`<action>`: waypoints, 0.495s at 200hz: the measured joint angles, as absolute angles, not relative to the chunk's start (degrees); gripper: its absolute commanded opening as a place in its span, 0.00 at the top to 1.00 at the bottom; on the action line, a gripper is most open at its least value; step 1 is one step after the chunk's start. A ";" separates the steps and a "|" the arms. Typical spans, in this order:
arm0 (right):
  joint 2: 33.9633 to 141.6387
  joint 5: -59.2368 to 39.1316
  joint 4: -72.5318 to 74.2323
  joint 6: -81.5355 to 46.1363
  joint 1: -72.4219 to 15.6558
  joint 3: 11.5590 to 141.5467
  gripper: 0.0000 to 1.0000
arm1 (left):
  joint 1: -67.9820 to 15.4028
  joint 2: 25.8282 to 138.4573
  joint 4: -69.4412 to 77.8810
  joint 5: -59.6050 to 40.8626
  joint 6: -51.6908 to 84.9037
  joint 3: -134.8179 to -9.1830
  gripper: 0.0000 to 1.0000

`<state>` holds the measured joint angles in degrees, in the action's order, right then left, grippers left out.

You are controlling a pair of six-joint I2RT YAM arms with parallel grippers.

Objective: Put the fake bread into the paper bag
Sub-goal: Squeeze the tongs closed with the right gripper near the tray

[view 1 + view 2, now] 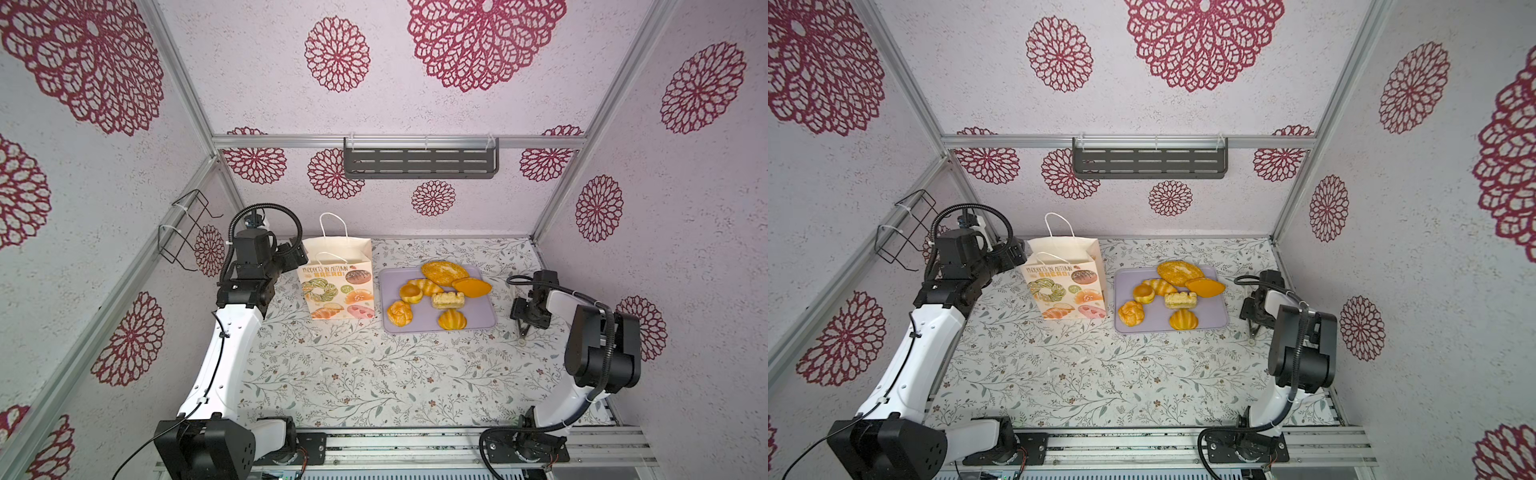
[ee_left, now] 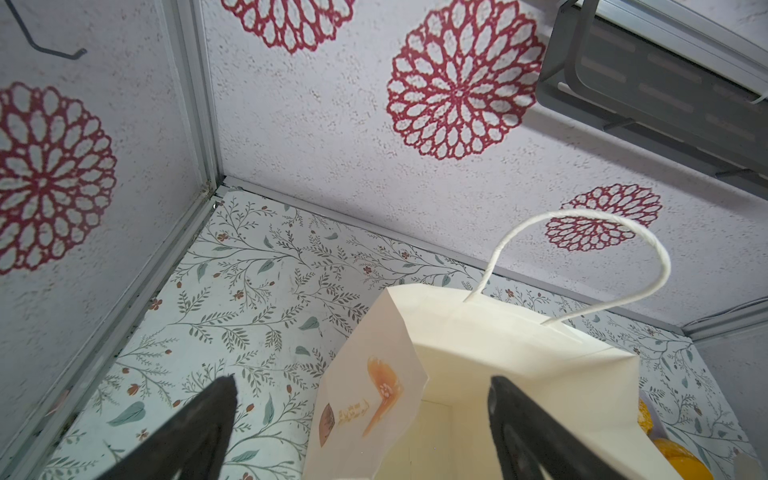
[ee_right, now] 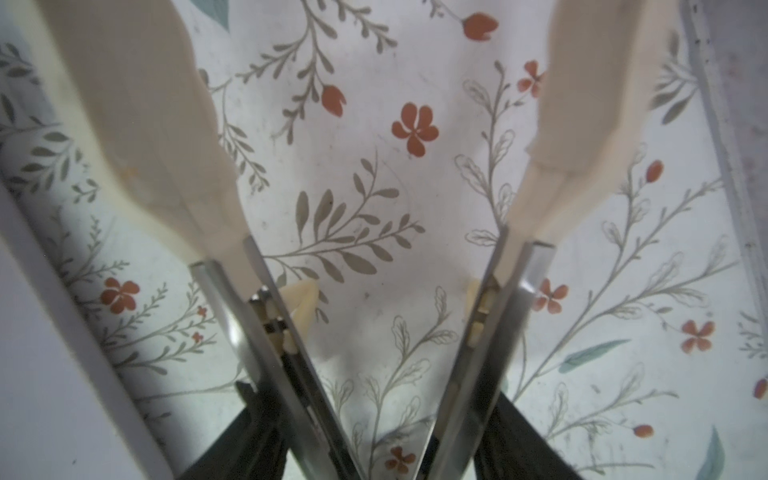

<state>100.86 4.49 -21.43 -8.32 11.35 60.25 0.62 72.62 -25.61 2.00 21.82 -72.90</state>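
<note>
The task is at its opening step: all seven pieces of fake bread (image 1: 444, 273) lie on the lilac tray (image 1: 478, 312), right of centre on the table (image 1: 374, 374), and none is seen in the paper bag (image 1: 338, 286). The bag stands upright just left of the tray with its mouth open.

The left gripper (image 1: 301, 252) is at the bag's far left top corner. In the left wrist view its fingers (image 2: 523, 432) are spread wide, with the bag's left side wall between them but not pinched. The right gripper (image 1: 523, 331) hangs low over bare table just right of the tray. The cream-tipped metal tongs in its fingers (image 3: 602, 83) are parted and hold nothing.

As I judge it, the left gripper needs to close on the wall to steady the bag and keep the mouth open. The right must move left over the tray, perhaps to the shell-shaped bun (image 1: 452, 319) or the orange pointed loaf (image 1: 471, 286) nearest it. It must then grip gently and carry the piece across to the bag.
</note>
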 measured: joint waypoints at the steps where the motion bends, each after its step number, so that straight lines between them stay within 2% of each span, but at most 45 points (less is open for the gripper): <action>1: 100.90 4.56 -21.39 -8.14 11.31 60.27 0.41 | 0.62 72.62 -25.61 2.00 21.82 -72.90 0.03; 39: 101.65 5.41 -20.38 -7.97 11.03 60.69 0.53 | 0.45 72.66 -25.58 2.02 21.80 -72.44 0.03; 99: 100.84 2.35 -20.75 -9.06 11.09 60.71 0.56 | 0.36 72.66 -25.56 2.02 21.65 -72.44 0.03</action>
<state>100.84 2.35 -20.75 -9.06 11.09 60.71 0.36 72.66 -25.56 2.02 21.65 -72.44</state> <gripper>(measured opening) 0.440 0.972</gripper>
